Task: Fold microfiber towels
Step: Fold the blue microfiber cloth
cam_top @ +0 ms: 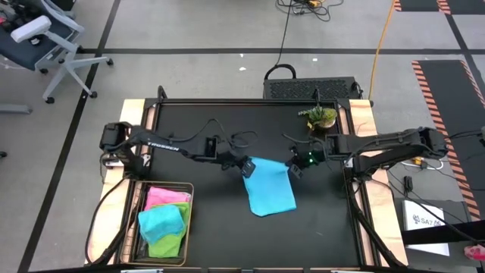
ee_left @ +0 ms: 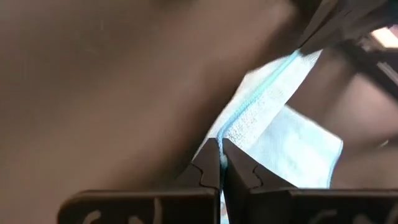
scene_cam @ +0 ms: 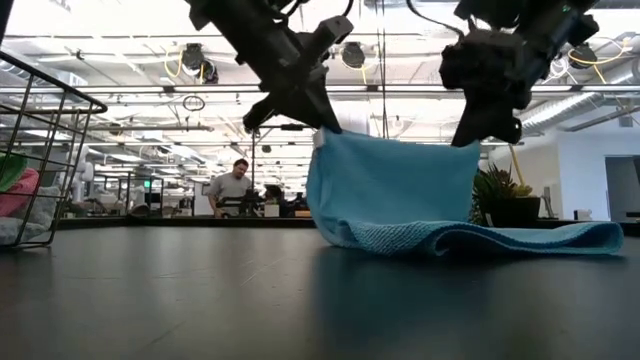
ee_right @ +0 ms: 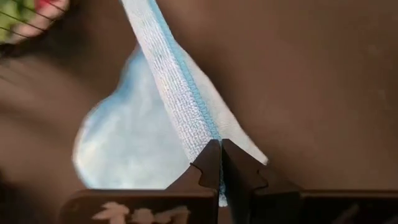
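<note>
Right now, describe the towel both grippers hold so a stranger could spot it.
On the black table, right of the wire basket, the light blue towel hangs from the left gripper and right gripper. It alone is outside the basket, half lifted.

Light blue towel (cam_top: 270,189): soft cloth w/ nubbly woven texture, stitched hem. Worktop (cam_top: 220,220): matt black, smooth, faint sheen. Basket (cam_top: 189,220): thin metal wire. Gripper fingers (ee_left: 242,174): matt black plastic.
</note>
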